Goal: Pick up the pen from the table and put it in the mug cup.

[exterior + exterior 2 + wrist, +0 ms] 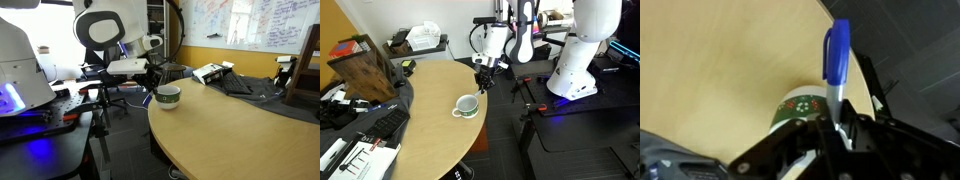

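- Wrist view: the gripper [840,128] is clamped on the pen [837,55], whose blue end juts out past the fingers.
- Just beyond, the mug [796,108] stands on the table [720,70], partly hidden by the fingers.
- In both exterior views the gripper [150,80] [483,78] hangs beside and above the mug [168,96] [467,105], so the pen probably must shift sideways over the opening.

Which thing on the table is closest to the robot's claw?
The mug cup, whitish with a green band, alone near the table edge. The gripper, holding the pen, hangs close by it; the dark clutter lies much farther off.
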Robot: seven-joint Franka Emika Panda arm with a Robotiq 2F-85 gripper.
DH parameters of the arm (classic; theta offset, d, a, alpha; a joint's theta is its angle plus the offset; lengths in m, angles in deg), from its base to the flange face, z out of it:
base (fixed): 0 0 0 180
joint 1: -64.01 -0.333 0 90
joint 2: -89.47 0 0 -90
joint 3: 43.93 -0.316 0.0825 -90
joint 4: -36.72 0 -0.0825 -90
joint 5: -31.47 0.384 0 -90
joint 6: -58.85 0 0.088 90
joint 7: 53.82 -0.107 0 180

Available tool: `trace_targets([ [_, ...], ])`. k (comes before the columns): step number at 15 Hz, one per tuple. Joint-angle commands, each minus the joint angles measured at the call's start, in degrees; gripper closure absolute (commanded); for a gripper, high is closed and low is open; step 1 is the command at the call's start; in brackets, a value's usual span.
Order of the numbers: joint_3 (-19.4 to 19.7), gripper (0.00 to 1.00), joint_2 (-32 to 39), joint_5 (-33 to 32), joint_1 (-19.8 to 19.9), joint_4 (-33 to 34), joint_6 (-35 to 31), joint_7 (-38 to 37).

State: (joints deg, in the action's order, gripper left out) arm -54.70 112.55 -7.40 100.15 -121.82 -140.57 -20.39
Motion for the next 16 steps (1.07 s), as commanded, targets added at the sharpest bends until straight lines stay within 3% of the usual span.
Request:
trace_targets([
  [1,-12.3,0.95,-1.9,-15.6,15.3,1.5,-0.3,-3.8],
  [5,-29.6,0.95,5.5,-28.1,33.8,9.1,0.5,-4.2],
  [7,-29.2,0.95,12.1,-34.6,33.8,11.2,1.7,-4.1],
  [10,-31.2,0.95,23.0,-41.6,33.7,13.8,10.5,-4.8],
  [12,-35.7,0.95,31.4,-39.6,35.2,14.1,20.0,1.2],
  [16,-50.3,0.95,39.9,-20.5,45.5,14.7,39.5,22.0],
])
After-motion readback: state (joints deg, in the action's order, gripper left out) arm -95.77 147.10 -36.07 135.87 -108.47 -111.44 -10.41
